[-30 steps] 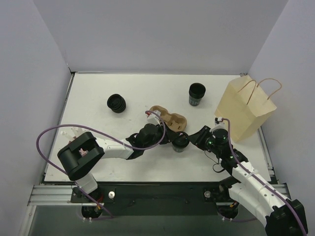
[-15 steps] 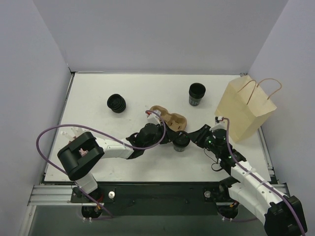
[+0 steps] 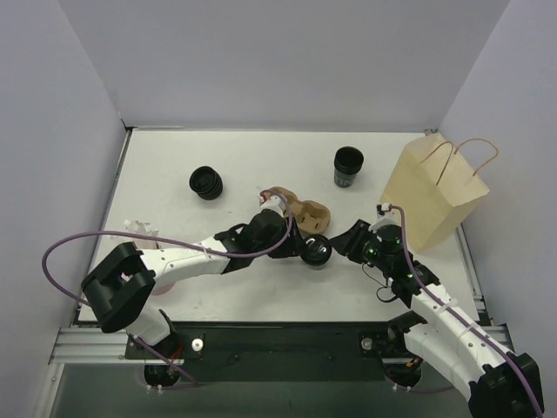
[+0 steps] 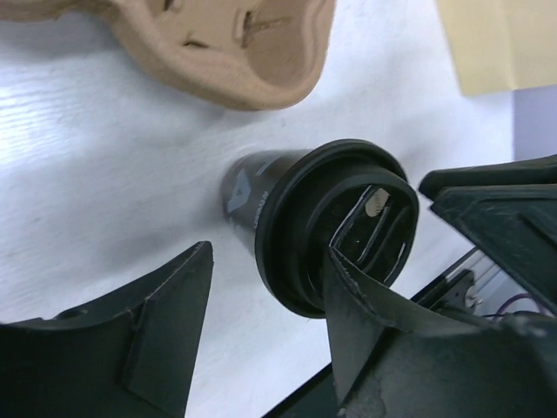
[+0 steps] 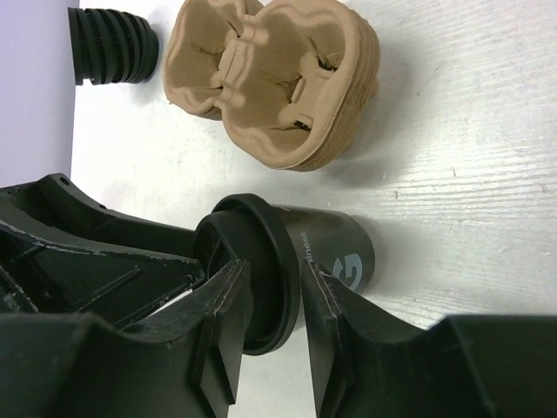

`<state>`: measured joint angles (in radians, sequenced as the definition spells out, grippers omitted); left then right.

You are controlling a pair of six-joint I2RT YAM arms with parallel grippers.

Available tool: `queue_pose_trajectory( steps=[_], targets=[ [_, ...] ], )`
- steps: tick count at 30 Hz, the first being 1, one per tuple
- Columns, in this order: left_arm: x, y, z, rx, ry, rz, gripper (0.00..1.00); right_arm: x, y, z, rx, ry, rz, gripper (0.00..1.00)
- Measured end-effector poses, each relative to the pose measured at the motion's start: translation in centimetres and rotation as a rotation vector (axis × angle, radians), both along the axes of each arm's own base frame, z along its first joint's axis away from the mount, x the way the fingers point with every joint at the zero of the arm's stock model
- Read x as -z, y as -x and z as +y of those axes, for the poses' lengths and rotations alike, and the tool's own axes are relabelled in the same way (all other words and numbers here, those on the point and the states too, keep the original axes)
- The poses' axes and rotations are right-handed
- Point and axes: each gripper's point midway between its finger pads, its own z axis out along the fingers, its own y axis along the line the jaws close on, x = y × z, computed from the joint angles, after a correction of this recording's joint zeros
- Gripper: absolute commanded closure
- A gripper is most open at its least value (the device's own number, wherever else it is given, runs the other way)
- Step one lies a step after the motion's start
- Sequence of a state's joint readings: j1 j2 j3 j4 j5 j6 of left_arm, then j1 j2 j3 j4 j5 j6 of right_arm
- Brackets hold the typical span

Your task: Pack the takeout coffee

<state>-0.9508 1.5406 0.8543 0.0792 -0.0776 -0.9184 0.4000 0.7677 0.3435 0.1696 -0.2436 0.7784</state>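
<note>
The takeout coffee [image 3: 316, 251] is a small black cup with a round black lid, standing on the table just in front of the brown pulp carrier [image 3: 300, 212]. My right gripper [image 5: 274, 305] reaches it from the right. Its fingers are parted, with their tips just right of the lid. My left gripper [image 4: 270, 283] is open on the cup's left. Its right finger [image 4: 383, 331] overlaps the lid [image 4: 322, 226], and its left finger stands apart over bare table.
A stack of loose black lids [image 3: 207, 183] lies at the back left. A stack of lidless black cups [image 3: 348, 165] stands at the back centre. The tan paper bag [image 3: 432, 196] stands open at the right, close behind my right arm.
My left jaws have opened wider and let go of the cup. The left arm has swung its elbow out to the left. The cup has shifted slightly left, with the right fingers still at its rim.
</note>
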Motion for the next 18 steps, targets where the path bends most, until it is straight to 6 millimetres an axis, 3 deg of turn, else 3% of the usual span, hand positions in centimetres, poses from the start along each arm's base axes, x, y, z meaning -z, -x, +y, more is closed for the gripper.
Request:
queue_pose_trajectory(
  steps=[4,9,18],
  targets=[
    [0.2,0.2,1.9,0.021,-0.127,0.029,0.31,-0.7,0.1,0.2,-0.023,0.006,-0.005,0.55],
    [1.4,0.3,5.8,0.025,-0.284,0.089,0.28,-1.3,0.4,0.1,-0.049,0.041,0.003,0.50],
    [-2.5,-0.9,9.9,-0.022,-0.276,0.020,0.28,-4.8,0.0,-0.5,-0.125,0.197,-0.043,0.44]
  ],
)
